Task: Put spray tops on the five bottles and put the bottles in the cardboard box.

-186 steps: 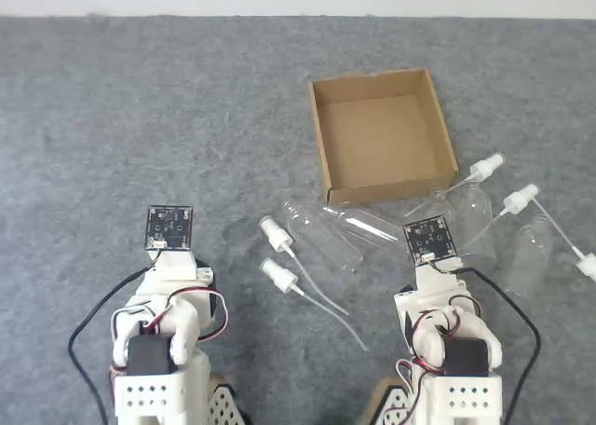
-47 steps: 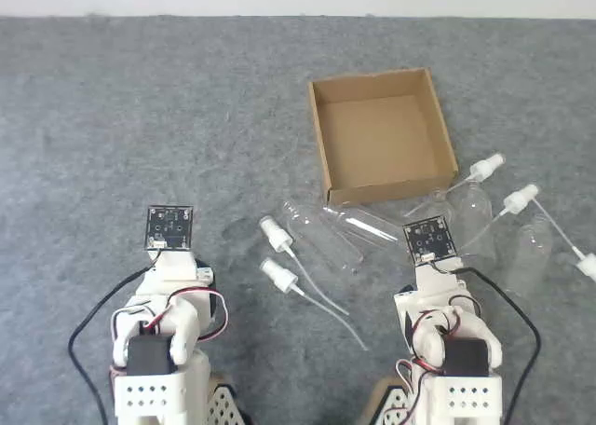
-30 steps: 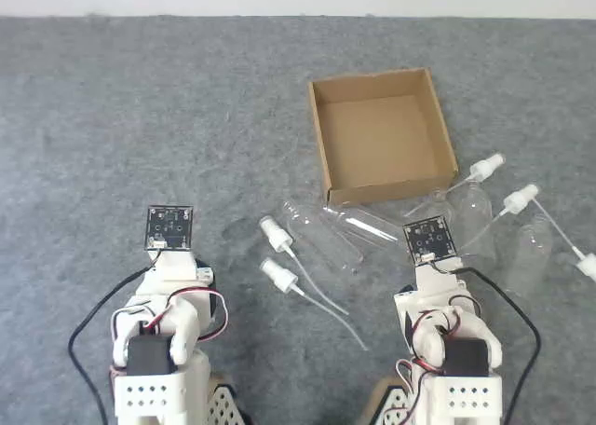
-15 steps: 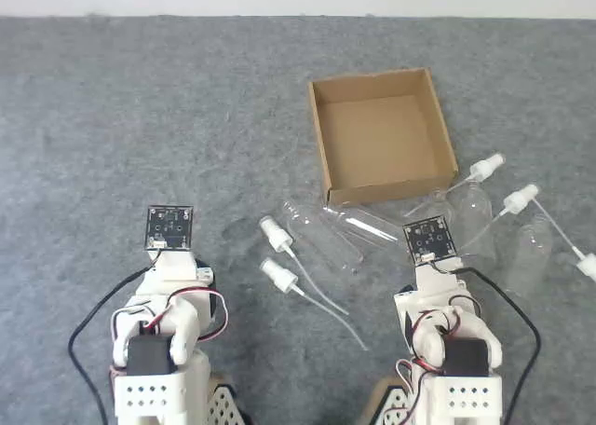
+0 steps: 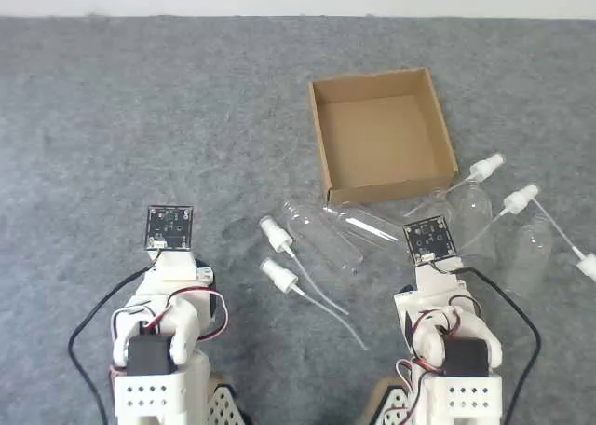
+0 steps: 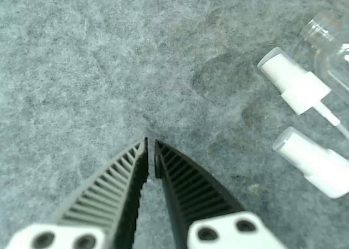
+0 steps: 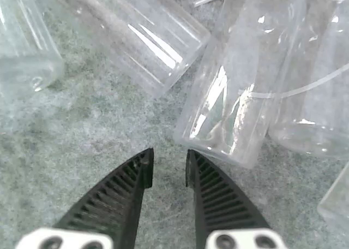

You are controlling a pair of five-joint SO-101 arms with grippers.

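Several clear plastic bottles lie on the grey felt: two (image 5: 321, 235) (image 5: 369, 224) below the cardboard box (image 5: 321, 136), others at the right (image 5: 473, 212) (image 5: 527, 252). White spray tops with long tubes lie loose: two left of the bottles (image 5: 277, 232) (image 5: 278, 275), three at the far right (image 5: 486, 168) (image 5: 520, 198) (image 5: 587, 266). My left gripper (image 6: 151, 146) hangs shut and empty over bare felt, with two spray tops (image 6: 297, 85) (image 6: 317, 165) off to its side. My right gripper (image 7: 169, 157) stands open by a narrow gap, empty, just short of a bottle's base (image 7: 240, 90).
The box is open-topped and holds nothing. Both arms (image 5: 170, 257) (image 5: 433, 257) sit folded at the near edge of the table. Bare felt stretches across the left half and the far side.
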